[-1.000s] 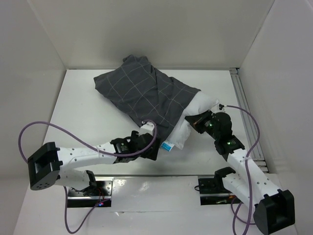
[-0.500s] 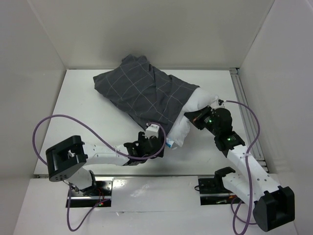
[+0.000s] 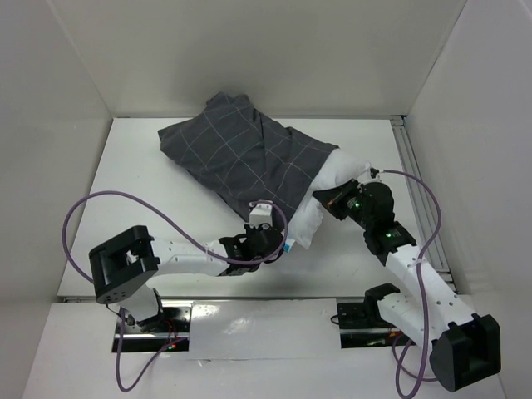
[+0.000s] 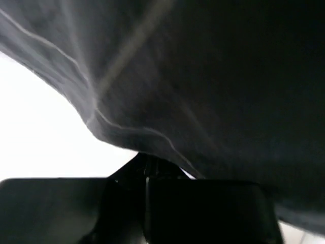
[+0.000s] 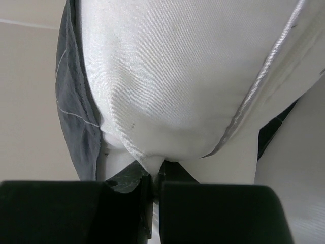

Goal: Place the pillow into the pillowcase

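White table (image 3: 150,199), white walls (image 3: 249,50) on three sides. Both arm bases sit at the bottom edge of the top view.

Top view, near to far:
- Left gripper (image 3: 279,243) lies low over the table at frame centre, tip at the lower edge of the pillowcase (image 3: 241,158). How far the jaws stand apart cannot be read from this view.
- Purple cable (image 3: 100,204) loops out to the left of that arm.
- Right gripper (image 3: 329,198), centre right, meets the exposed end of the pillow (image 3: 337,173).
- Pillow is mostly inside the pillowcase. Only a white strip shows along the lower right side.
- Pillowcase spreads wrinkled from centre toward upper left, close to the back wall.

Left wrist view gives what the top view does not. The fingers (image 4: 203,213) are closed to almost nothing, with a fold of the pillowcase hem dipping in between them. Dark checked cloth fills most of the frame, with bright table at left.

Right wrist view: the jaws are pressed tight together on a pinch of white pillow fabric at bottom centre. A piped pillow seam runs up the right side. The pillowcase edge hangs at the left, against the pillow.
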